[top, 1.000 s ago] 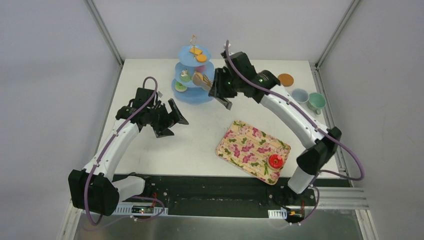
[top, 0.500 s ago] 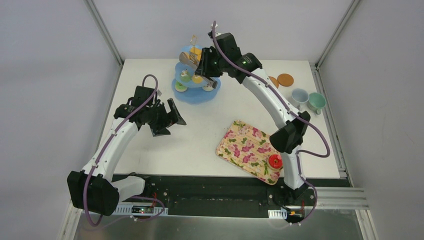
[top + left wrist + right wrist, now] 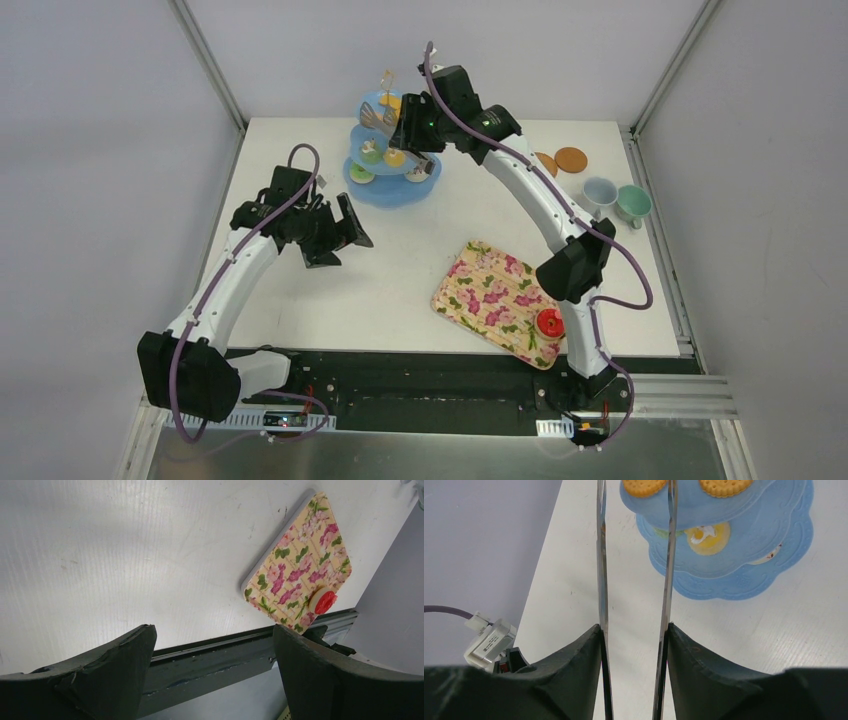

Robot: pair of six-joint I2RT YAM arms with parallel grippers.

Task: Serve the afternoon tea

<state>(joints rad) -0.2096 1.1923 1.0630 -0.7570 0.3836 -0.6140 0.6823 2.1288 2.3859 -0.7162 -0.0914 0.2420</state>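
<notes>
On the left of the desk [image 3: 420, 255], the left jaws are hanging well above the white surface, standing wide apart with nothing between them.

Farther back and a little to the right, a tiered blue stand [image 3: 386, 192] is carrying most of the afternoon tea. Two orange biscuits [image 3: 644, 486] are lying side by side on its small top tier. A yellow sweet with white icing [image 3: 707, 537] is sitting on the middle tier near a small pale sweet [image 3: 371, 152]. A green donut [image 3: 360, 175] is resting on the left of the wide bottom tier. Another sweet is peeking out on that tier's right, too hidden to name.

The right jaws are reaching over the stand from the right, clamping a pair of metal tongs [image 3: 601, 555]. The two blades are standing apart. In the right wrist view the left biscuit is showing between them, though whether they are touching it cannot be told.

Toward the near right, a flowered tray [image 3: 490, 290] is lying askew by the near edge of the desk, holding one red donut [image 3: 550, 323] at its near right corner.

At the far right, two brown round coasters [image 3: 571, 158] are lying flat, one half hidden behind the right arm. Just beyond them a pale blue cup [image 3: 600, 190] and a green cup [image 3: 632, 203] are standing side by side, their insides too small to read.
</notes>
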